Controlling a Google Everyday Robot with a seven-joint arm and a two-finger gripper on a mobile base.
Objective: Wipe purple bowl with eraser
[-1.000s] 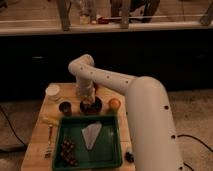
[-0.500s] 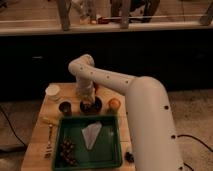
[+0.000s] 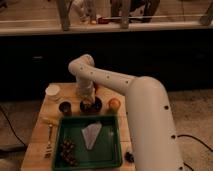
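One white robot arm (image 3: 142, 107) with small dark dots along its shell fills the right side of the view, bending up and over a pale wooden surface (image 3: 37, 135) and reaching down near its middle. The claw (image 3: 88, 102) at the arm's end sits directly over the round, shallow, dark purple bowl (image 3: 91, 106), low enough to reach into it. The claw is shut, but whether it is holding anything thin cannot be told, and the small pale tan eraser cannot be made out.

The purple bowl rests on the surface just behind the far rim of a rectangular green plastic tray (image 3: 107, 150). Just left of the bowl stands a smaller dark cup (image 3: 65, 107), apart from it. Further left and back, near the surface's corner, stands a white cup (image 3: 52, 91). Just right of the bowl lies a round orange-red fruit (image 3: 114, 104).

Inside the tray, a folded pale cloth or paper (image 3: 91, 134) lies near the centre, and a cluster of dark grapes (image 3: 67, 150) lies in the near left corner. On the surface left of the tray, a light-coloured fork (image 3: 49, 142) lies lengthwise.

Behind the surface runs a dark wall, topped by a bright ledge.
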